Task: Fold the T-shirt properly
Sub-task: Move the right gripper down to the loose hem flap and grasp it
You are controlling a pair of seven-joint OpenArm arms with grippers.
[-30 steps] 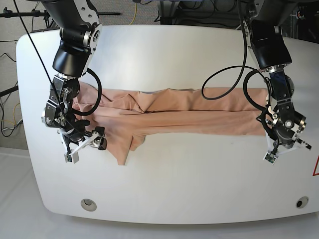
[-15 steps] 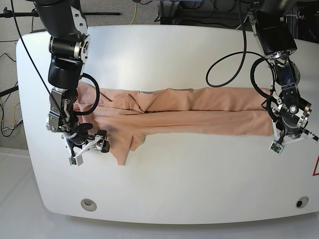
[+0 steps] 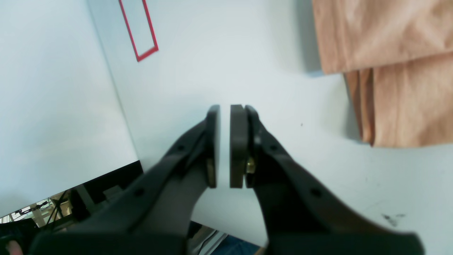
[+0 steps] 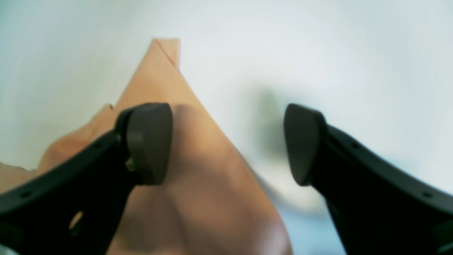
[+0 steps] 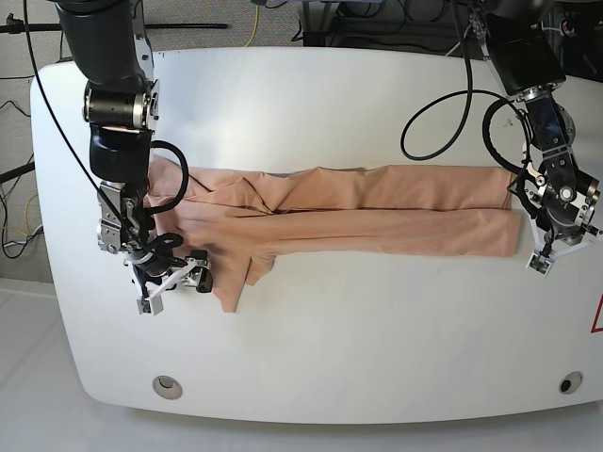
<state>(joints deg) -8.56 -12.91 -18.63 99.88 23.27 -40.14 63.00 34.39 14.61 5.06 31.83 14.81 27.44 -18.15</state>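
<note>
— Looking at it now, the T-shirt [image 5: 358, 218] lies as a long folded band across the middle of the white table [image 5: 377, 348], doesn't it?

— Yes. The left gripper [image 3: 225, 148] sits just off the layered hem end, nearly clenched on nothing, only a sliver between its pads.

— And the right gripper [image 4: 226, 141]?

— Spread wide, one finger over the sleeve's point, the other over bare table. My guess: lined up to pinch that edge for the next fold.
</note>
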